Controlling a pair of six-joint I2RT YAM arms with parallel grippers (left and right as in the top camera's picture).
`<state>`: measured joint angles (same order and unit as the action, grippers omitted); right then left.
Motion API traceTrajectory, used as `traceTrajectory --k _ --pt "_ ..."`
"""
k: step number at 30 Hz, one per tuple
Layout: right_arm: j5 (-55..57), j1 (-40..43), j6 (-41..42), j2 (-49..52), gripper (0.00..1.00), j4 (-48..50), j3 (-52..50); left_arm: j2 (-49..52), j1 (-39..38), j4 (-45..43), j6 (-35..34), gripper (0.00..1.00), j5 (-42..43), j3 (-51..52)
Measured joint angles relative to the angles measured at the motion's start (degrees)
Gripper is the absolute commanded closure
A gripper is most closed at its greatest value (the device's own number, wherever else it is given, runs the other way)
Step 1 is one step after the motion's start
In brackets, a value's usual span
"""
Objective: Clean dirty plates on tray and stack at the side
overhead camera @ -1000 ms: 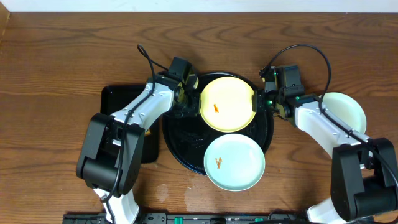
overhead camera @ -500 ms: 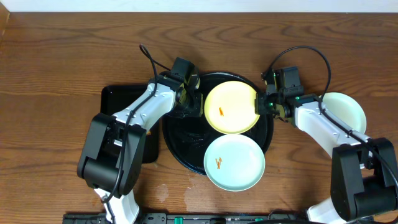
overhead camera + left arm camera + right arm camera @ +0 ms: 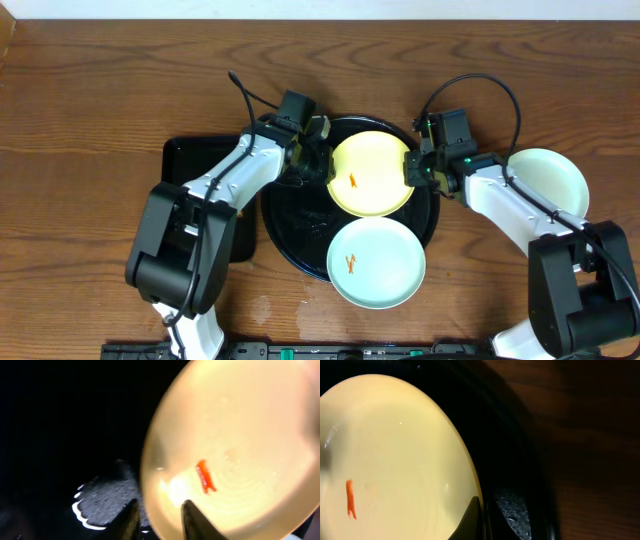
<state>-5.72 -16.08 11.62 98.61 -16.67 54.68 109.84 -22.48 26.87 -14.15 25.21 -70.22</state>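
The yellow plate [image 3: 371, 176] lies in the round tray [image 3: 290, 225], towards the tray's 1 o'clock, with an orange smear [image 3: 353, 181] left of its middle. The right gripper [image 3: 410, 170] sits at the plate's 3 o'clock edge, its jaws closed together on the rim. The left gripper [image 3: 325, 165] is at the plate's 9 o'clock edge. In the left wrist view its fingers [image 3: 192, 517] stand a little apart, one over the plate's face and the other outside the rim above the tray. Whether they pinch the rim I cannot tell.

A mint plate [image 3: 376, 262] rests at the tray's 5 o'clock, overhanging the tray's rim, and bears its own small orange mark. A second mint plate [image 3: 548, 178] lies on the table [image 3: 100, 90] at 3 o'clock, well clear of the tray. An oblong tray [image 3: 185, 160] sits at 9 o'clock, partly under the left arm.
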Motion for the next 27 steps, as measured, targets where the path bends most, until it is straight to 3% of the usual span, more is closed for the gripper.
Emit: traceTrajectory --k 1,4,11,14,20,22,25,27 --pt "0.0 -0.1 0.0 0.0 0.99 0.0 0.0 0.2 -0.2 -0.2 0.3 0.87 0.0 0.0" --pt "0.0 -0.1 0.0 0.0 0.99 -0.3 0.0 1.1 -0.8 -0.3 1.0 0.92 -0.3 0.2" --pt "-2.7 -0.1 -0.1 0.0 0.98 -0.4 0.0 4.1 -0.9 -1.0 1.1 0.92 1.1 0.1" --pt "-4.8 0.2 -1.4 0.0 0.81 -0.3 0.0 4.1 -0.9 -1.2 1.1 0.92 1.1 0.1" --pt "-16.1 0.4 -4.4 0.0 0.69 -0.2 0.0 4.1 -0.9 -1.2 1.1 0.92 1.0 0.1" --pt "-20.6 0.4 -4.8 0.0 0.74 -0.2 0.0 4.1 -0.8 -1.2 1.1 0.92 1.0 0.1" --pt "-23.2 0.4 -4.3 0.0 0.99 -0.3 0.0 4.1 -0.6 -1.0 1.1 0.92 1.0 0.1" --pt "-24.3 0.6 -3.4 -0.3 0.99 0.3 0.2 3.7 -0.3 -0.5 1.1 0.92 1.0 0.1"
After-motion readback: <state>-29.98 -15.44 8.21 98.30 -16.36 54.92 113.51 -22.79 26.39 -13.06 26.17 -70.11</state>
